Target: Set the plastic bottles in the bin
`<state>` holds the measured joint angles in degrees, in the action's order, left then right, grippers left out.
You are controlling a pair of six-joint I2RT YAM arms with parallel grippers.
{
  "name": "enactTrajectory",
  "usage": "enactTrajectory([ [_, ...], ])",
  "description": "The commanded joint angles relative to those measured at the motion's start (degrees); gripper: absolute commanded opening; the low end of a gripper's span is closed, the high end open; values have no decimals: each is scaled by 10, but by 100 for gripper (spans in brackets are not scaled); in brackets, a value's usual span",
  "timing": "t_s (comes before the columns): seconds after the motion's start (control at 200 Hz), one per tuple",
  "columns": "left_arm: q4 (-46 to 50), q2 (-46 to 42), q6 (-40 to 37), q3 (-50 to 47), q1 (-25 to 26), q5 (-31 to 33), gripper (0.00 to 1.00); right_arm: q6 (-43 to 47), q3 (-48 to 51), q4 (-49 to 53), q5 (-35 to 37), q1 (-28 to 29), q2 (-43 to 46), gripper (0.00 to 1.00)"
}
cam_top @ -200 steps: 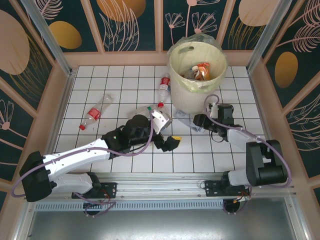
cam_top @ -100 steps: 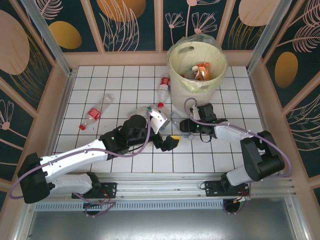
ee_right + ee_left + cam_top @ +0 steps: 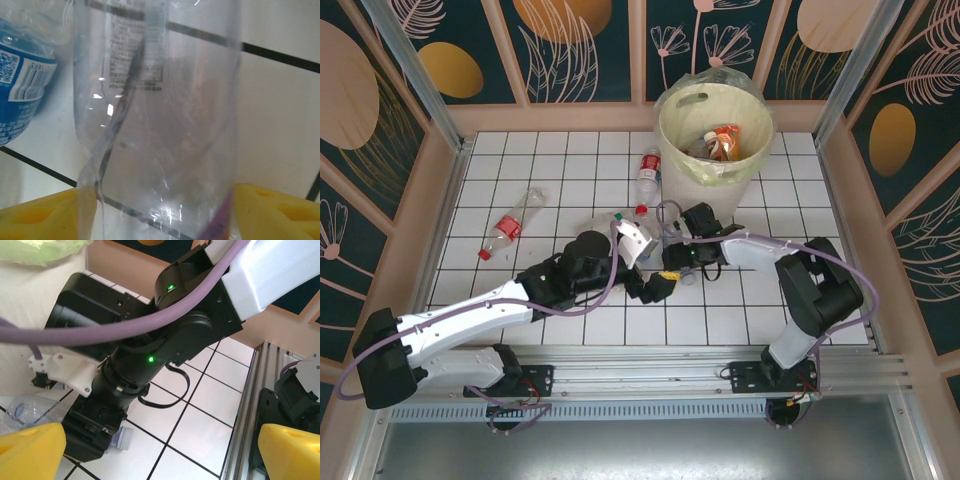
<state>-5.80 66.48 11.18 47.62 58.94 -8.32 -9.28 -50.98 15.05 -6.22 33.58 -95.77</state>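
Observation:
My right gripper (image 3: 676, 260) (image 3: 165, 215) is open and low over the tiles, with a clear plastic bottle (image 3: 160, 115) lying between its yellow fingers (image 3: 40, 215) and reaching from one to the other. A blue-labelled bottle (image 3: 20, 95) lies just to its left. My left gripper (image 3: 657, 286) (image 3: 160, 460) is open and empty, close beside the right wrist (image 3: 130, 370). The cream bin (image 3: 715, 130) stands at the back with bottles inside. More bottles lie on the tiles: a red-labelled one (image 3: 505, 232), one by the bin (image 3: 648, 170), and a clear one (image 3: 615, 218).
The two arms crowd each other at the table's middle, the right wrist almost touching my left fingers. A wooden rim (image 3: 455, 210) walls the tiled table, and a metal rail (image 3: 245, 410) runs along the near edge. The bin wall (image 3: 30, 300) rises just behind the right wrist.
The right arm has swung left from beside the bin's base to the middle, bringing its fingers around the clear bottle. The left arm has barely shifted.

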Motion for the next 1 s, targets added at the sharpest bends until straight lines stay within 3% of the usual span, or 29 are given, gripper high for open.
enactTrajectory([
  [0.0,-6,-15,2,-9,3,8,99,7,-25,43,46,15,-19,73],
  [0.185,-6,-26,2,-14,3,13,99,3,-26,41,62,26,-2,66],
  [0.41,-21,-43,6,-27,3,17,99,-2,-4,29,55,32,95,59],
  [0.731,-113,-87,48,-48,3,51,99,-8,-3,5,-48,34,260,58],
  [0.996,-153,-107,72,-39,3,91,99,7,-83,-9,-135,32,302,58],
])
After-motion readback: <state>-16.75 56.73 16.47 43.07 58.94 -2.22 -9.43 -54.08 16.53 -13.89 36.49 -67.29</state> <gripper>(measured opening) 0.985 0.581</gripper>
